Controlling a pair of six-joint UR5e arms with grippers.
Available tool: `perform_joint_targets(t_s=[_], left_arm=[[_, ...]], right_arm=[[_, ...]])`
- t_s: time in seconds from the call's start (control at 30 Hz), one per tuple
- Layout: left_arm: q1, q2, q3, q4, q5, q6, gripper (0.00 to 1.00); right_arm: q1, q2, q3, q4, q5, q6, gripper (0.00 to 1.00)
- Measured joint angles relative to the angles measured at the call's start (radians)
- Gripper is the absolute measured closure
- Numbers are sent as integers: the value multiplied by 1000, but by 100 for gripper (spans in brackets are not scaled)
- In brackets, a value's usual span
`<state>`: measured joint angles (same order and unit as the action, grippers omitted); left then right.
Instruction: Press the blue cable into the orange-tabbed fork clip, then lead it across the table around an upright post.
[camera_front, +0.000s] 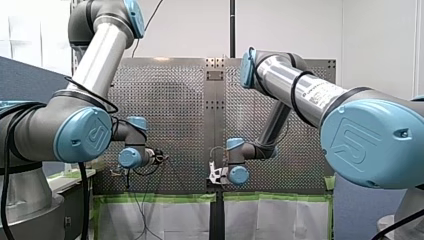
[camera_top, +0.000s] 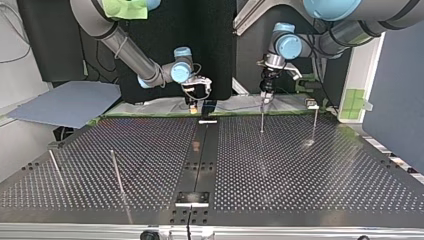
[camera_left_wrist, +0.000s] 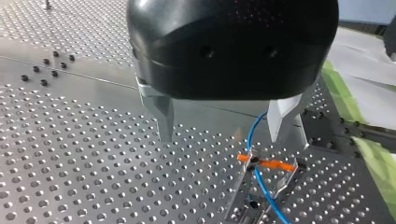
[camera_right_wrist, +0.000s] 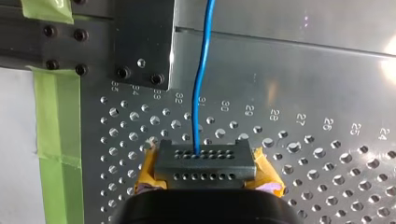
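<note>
In the left wrist view my left gripper hangs open just above the table, with metal fingers. The thin blue cable comes past one fingertip and runs down through the fork clip with orange tabs; nothing is held. In the right wrist view my right gripper is shut, its yellow pads clamping a dark grey connector block. The blue cable leaves that block and runs straight ahead over the plate. Across the table, my left gripper points down at a post.
More upright posts stand on the perforated table: one near my left arm and two at the top view's left. Green tape lines the table edge beside my right gripper. A dark centre strip splits the plate.
</note>
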<state>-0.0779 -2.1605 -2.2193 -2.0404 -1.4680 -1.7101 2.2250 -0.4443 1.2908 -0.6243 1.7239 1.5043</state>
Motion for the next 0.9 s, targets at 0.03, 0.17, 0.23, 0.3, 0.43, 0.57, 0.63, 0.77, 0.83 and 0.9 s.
perform_joint_targets(t_s=[0.03,0.17,0.23,0.3,0.43,0.57,0.63,0.77,0.83,0.9], left_arm=[[-2,-3,-2,4,-2,-2,0],[-12,-28,-9,31,-9,-7,0],[-14,-46,-9,49,-11,-11,0],[-15,-64,-9,69,-11,-16,0],[-17,-102,-6,95,-12,-20,0],[-17,-123,-2,107,-14,-21,0],[-16,-127,1,110,-17,-20,0],[-16,-127,6,114,-27,-11,0],[-16,-127,8,122,-30,2,0],[-16,-127,9,134,-31,11,0]], right_arm=[[-1,0,0,0,0,0,100],[-3,0,0,4,0,0,100],[-3,0,0,8,0,-1,100],[-3,0,0,15,0,-2,100],[-2,0,0,22,2,-4,100],[0,0,0,24,2,-5,100],[0,0,0,24,2,-5,100],[0,0,0,24,2,-7,100],[0,0,0,24,2,-7,100],[0,0,0,24,3,-6,100]])
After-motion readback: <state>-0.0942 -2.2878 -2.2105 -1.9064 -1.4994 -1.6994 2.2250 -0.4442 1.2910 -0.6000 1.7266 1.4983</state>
